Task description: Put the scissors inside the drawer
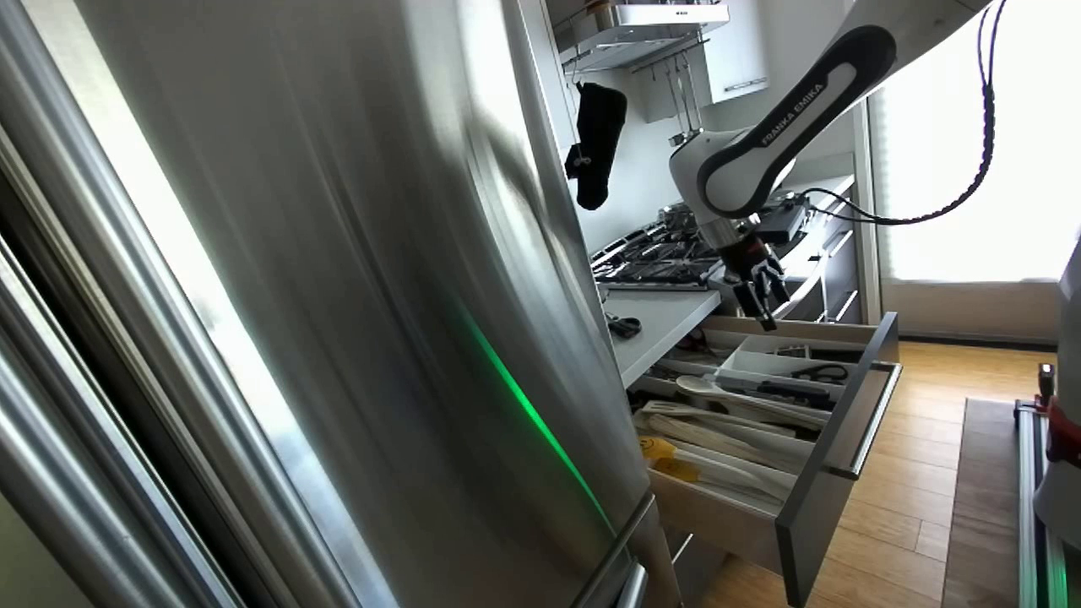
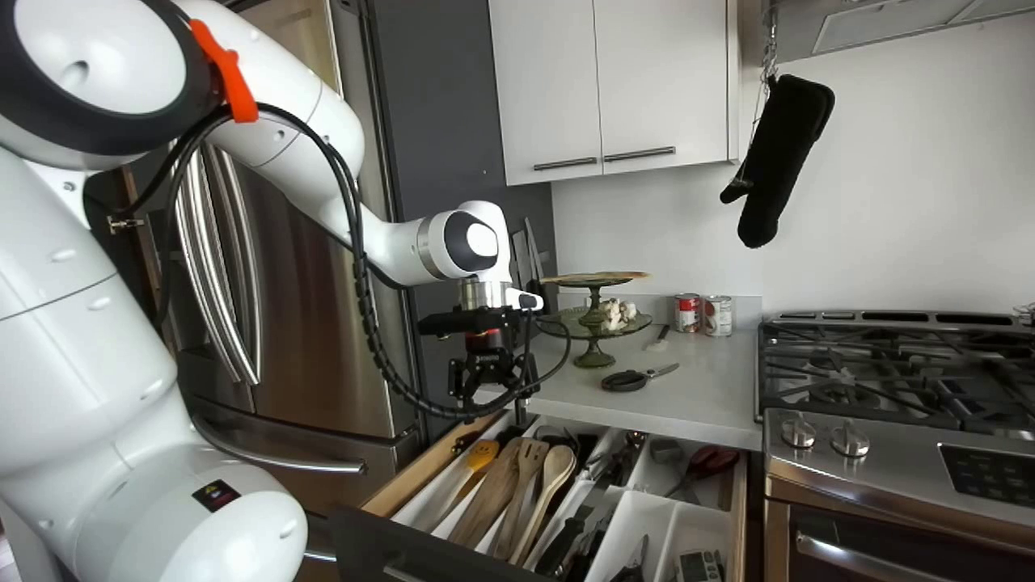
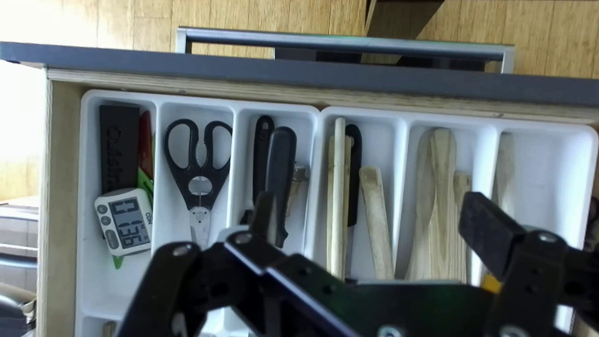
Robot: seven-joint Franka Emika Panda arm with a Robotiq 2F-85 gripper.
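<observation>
A pair of black-handled scissors (image 2: 629, 380) lies on the countertop behind the drawer; it also shows in an exterior view (image 1: 625, 326). The drawer (image 3: 299, 78) is pulled open, with a dark front and a divided white tray. Another black-handled pair of scissors (image 3: 199, 180) lies in a tray compartment. A red-handled pair (image 2: 711, 461) lies in a back compartment of the drawer. My gripper (image 3: 374, 220) is open and empty above the drawer, pointing down; it shows in both exterior views (image 1: 767, 306) (image 2: 495, 408). The counter scissors are out of the wrist view.
Wooden utensils (image 3: 440, 206), knives (image 3: 281, 178) and a timer (image 3: 125, 221) fill tray compartments. A green tiered stand (image 2: 594, 323) and cans (image 2: 702, 314) stand on the counter (image 2: 687, 396). The stove (image 2: 857, 396) is beside it. A steel fridge (image 1: 380, 295) stands beside the drawer.
</observation>
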